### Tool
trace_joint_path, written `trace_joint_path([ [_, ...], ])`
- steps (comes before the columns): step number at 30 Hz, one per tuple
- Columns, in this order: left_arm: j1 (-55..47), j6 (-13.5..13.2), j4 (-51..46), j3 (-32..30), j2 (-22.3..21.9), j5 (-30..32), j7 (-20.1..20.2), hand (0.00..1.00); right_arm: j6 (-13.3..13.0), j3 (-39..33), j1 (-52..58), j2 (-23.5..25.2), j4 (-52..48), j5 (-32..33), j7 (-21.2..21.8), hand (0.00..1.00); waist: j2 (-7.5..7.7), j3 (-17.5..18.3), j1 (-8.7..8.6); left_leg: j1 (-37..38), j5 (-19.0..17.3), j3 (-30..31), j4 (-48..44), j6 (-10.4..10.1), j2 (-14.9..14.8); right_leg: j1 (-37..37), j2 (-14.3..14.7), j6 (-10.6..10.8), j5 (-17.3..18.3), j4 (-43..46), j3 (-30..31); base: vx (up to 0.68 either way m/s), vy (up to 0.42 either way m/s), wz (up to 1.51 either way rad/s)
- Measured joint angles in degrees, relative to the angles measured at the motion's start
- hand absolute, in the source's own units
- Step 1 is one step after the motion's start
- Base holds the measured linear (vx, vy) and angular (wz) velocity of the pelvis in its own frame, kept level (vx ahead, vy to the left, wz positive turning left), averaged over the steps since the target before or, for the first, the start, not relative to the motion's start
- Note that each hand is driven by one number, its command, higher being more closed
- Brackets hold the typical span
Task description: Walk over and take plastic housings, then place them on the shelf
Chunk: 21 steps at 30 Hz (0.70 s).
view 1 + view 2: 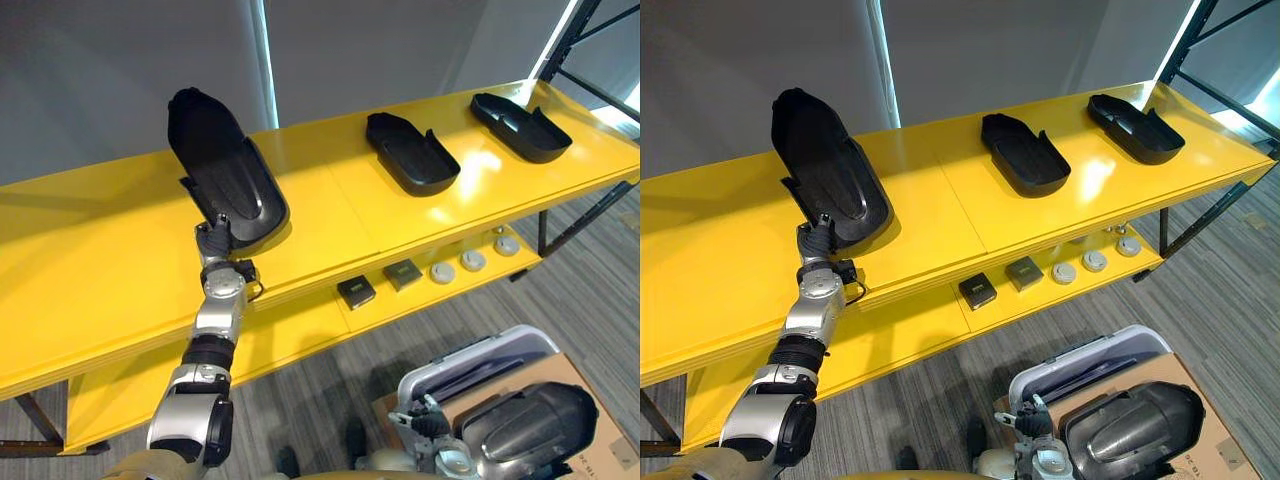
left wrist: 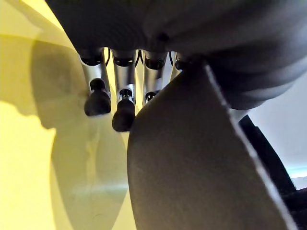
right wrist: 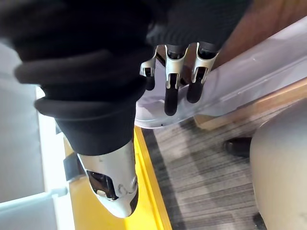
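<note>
A black plastic housing (image 1: 225,165) stands tilted on the yellow shelf (image 1: 90,250), its near end low and its far end raised. My left hand (image 1: 214,240) is opening at that near end; in the left wrist view its fingers (image 2: 98,98) run down one side of the housing (image 2: 192,167). Two more black housings (image 1: 410,152) (image 1: 520,127) lie flat further right on the shelf. Another dark housing (image 1: 530,425) rests at the lower right on a cardboard box. My right hand (image 1: 425,420) hangs just left of it, fingers (image 3: 171,93) relaxed and holding nothing.
The lower yellow shelf carries two small dark boxes (image 1: 357,291) (image 1: 402,273) and three round white discs (image 1: 473,260). A grey bin (image 1: 480,360) and a cardboard box (image 1: 600,440) stand on the carpet by my right side. A black rack upright (image 1: 570,40) rises at the shelf's right end.
</note>
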<state>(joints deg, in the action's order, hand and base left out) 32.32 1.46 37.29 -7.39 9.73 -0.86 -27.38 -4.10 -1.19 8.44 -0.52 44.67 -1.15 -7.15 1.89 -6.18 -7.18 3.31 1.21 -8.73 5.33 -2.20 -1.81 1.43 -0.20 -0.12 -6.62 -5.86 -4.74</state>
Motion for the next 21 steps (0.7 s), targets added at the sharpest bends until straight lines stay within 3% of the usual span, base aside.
trace_joint_path([
  [10,3.6,1.2,3.9,-1.9,0.9,3.3,2.2,0.00,0.0,0.0,-0.1,0.0,0.1,0.0,1.1,0.00,-0.01,-0.6,-0.05,0.1,0.0,0.0,0.0,0.0,0.0,-0.2,0.0,0.0,0.0,0.1,0.0,0.00,0.000,0.00],
  [21,5.3,1.1,5.2,-2.4,1.1,-0.9,1.1,0.00,0.0,-0.1,-0.5,-0.2,1.1,0.1,1.2,0.00,0.00,-0.9,0.02,0.4,0.0,0.0,0.0,0.0,0.0,-0.5,0.0,0.0,0.0,0.1,0.0,0.00,0.000,0.00],
])
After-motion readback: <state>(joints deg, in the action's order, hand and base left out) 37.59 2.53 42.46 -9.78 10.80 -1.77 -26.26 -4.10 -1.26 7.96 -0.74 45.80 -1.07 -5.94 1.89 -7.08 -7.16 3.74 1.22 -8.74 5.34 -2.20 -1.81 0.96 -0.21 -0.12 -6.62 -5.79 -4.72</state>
